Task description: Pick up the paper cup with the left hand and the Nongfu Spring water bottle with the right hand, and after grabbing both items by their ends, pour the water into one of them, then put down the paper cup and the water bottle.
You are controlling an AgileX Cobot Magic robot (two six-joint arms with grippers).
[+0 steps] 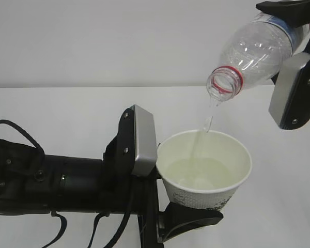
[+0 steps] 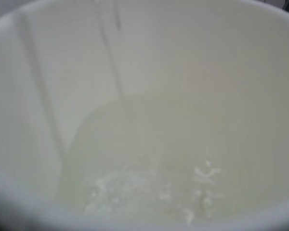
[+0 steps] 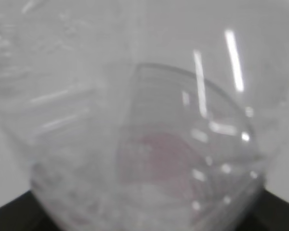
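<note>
The white paper cup (image 1: 204, 173) is held off the table, slightly tilted, with my left gripper (image 1: 168, 191) shut on its lower side. Its inside (image 2: 149, 120) fills the left wrist view, with water (image 2: 149, 183) pooled and bubbling at the bottom. Up at the top right, my right gripper (image 1: 294, 57) is shut on the base end of the Nongfu Spring water bottle (image 1: 256, 51). The bottle tilts mouth-down, its red neck ring above the cup. A thin stream of water (image 1: 209, 121) falls from the mouth into the cup. The clear bottle (image 3: 135, 134) fills the right wrist view, blurred.
The white table (image 1: 51, 108) stretches behind and below both arms, against a pale wall. My left arm (image 1: 46, 181) with its cables lies across the lower left.
</note>
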